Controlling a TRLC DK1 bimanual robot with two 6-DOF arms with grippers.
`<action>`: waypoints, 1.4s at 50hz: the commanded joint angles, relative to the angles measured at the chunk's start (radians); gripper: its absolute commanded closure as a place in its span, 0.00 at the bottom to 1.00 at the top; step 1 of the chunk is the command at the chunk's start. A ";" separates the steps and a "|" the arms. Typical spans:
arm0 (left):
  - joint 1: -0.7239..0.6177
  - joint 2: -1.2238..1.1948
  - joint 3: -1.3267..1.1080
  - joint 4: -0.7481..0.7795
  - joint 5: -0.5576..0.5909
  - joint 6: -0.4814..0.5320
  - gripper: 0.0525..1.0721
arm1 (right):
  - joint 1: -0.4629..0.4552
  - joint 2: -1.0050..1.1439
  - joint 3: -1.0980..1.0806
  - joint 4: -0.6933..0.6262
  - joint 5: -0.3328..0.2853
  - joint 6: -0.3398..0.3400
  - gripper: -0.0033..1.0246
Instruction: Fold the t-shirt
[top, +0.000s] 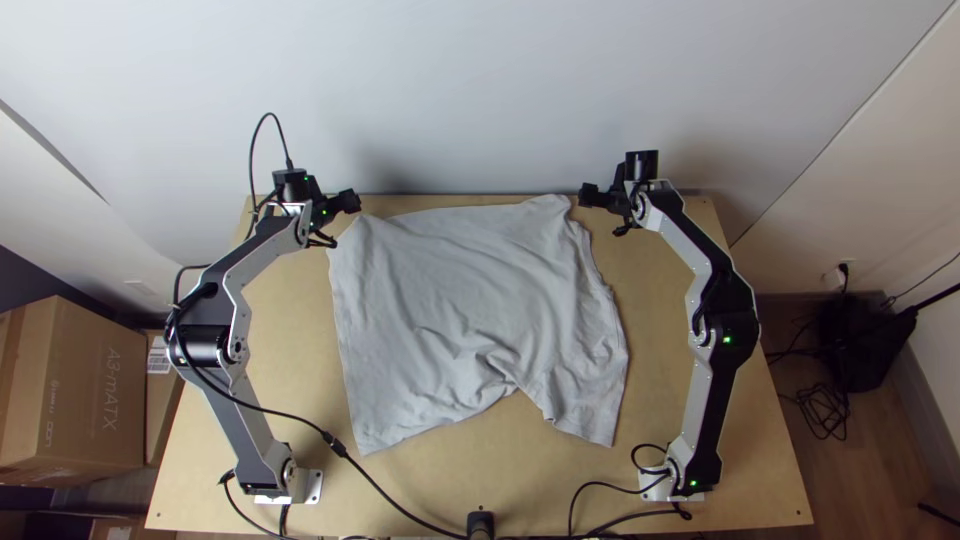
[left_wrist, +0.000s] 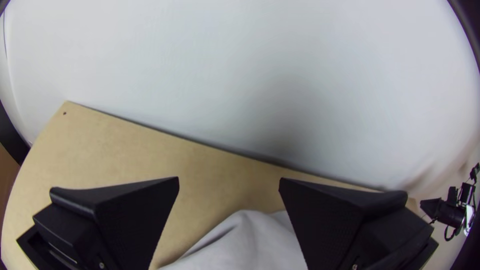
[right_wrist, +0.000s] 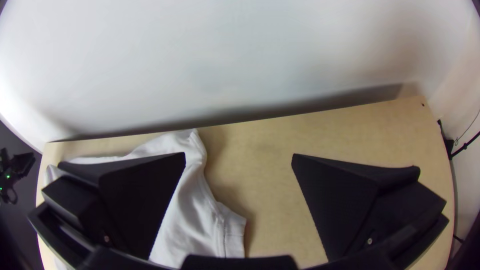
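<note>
Lying spread on table (top: 290, 340) — t-shirt (top: 460, 280), near edge rumpled, perhaps tucked.

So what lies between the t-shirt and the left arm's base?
The top view shows a black cable running between the t-shirt and the left arm's base, across otherwise bare tabletop.

t-shirt (left_wrist: 250, 240) cut off in both wrist views, large cardboard box (top: 85, 375) cropped in top view

Bare table (top: 656, 335) between t-shirt (top: 470, 290) and right arm (top: 716, 400), black cable (top: 338, 448) across near left
</note>
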 joint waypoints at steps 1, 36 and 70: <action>0.026 -0.113 0.048 -0.089 0.057 -0.075 0.04 | -0.031 -0.227 -0.006 -0.336 0.005 0.005 0.04; 0.026 -0.745 -0.163 -0.496 0.151 0.058 0.05 | -0.129 -0.797 -0.817 -0.715 -0.050 -0.216 0.07; 0.023 -1.211 -0.490 -0.755 0.149 0.158 0.06 | 0.003 -0.784 -1.030 -0.457 -0.059 -0.173 0.49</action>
